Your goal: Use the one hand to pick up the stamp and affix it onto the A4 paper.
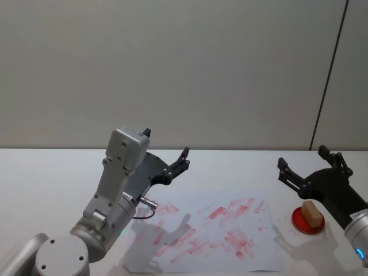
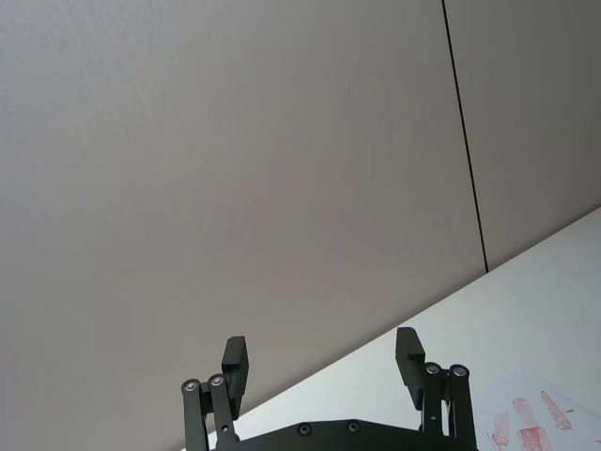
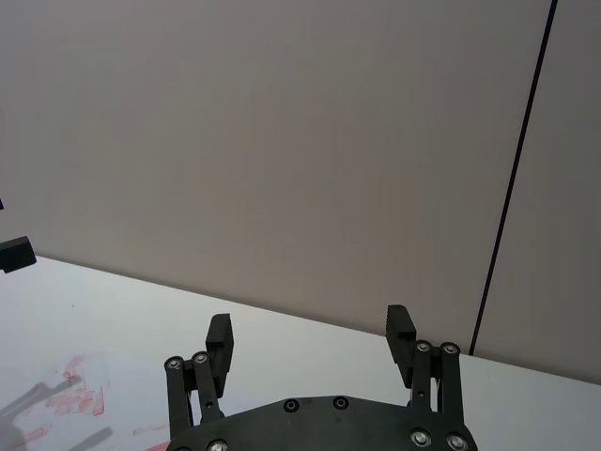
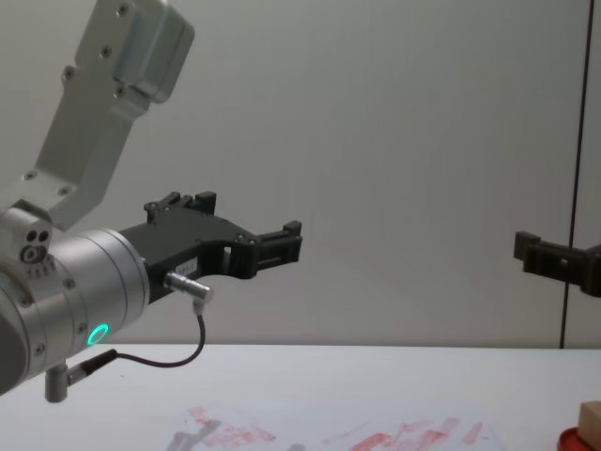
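On the red ink pad (image 1: 298,223), right of the paper (image 1: 218,254), sits the stamp (image 1: 312,214), untouched. The right gripper (image 1: 301,156) hovers above it, jaws apart. Pickup is pending: it must descend and close. The left gripper (image 1: 167,142) idles raised, jaws apart.

The A4 paper (image 1: 213,230) lies centre on the table (image 1: 52,172), near side. Just right of it sits the ink pad (image 1: 299,222), with the stamp (image 1: 312,213) on top. The left gripper (image 1: 165,144) hangs above the paper's far-left corner, and the right gripper (image 1: 302,156) above the pad's far side.
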`<state>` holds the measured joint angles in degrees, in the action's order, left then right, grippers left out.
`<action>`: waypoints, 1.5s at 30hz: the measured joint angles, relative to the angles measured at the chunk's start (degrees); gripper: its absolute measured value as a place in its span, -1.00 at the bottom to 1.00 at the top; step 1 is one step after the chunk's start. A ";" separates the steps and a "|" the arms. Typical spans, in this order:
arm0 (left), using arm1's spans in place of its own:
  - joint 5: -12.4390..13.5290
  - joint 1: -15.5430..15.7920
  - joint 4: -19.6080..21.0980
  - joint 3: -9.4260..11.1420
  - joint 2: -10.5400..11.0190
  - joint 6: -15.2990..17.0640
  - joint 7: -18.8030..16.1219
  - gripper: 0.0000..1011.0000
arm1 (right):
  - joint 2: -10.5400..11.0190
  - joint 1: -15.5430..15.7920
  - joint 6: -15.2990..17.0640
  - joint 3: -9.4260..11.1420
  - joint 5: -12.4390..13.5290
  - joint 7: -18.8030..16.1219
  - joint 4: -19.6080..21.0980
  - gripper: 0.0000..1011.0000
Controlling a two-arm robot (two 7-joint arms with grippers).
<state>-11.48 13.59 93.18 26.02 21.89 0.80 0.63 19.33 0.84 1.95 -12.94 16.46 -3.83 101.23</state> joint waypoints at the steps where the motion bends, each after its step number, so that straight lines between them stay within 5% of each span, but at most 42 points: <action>1: 0.00 0.00 0.00 0.00 0.00 0.00 0.00 0.98 | 0.00 0.00 0.00 0.00 0.00 0.00 0.00 0.98; 22: 0.00 0.00 0.00 0.00 0.01 0.00 0.00 0.98 | 2.94 4.69 2.09 1.80 1.93 3.78 3.78 0.98; 33: 0.00 0.00 0.00 0.00 0.00 0.00 0.00 0.98 | 4.97 8.52 7.86 2.91 2.59 7.62 6.27 0.98; 45: 0.00 0.00 0.00 0.00 0.00 0.00 0.00 0.98 | 3.69 6.64 14.53 2.57 0.29 8.42 4.03 0.98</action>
<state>-11.48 13.59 93.18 26.03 21.89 0.80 0.62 23.02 7.47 16.48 -10.37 16.75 4.59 105.26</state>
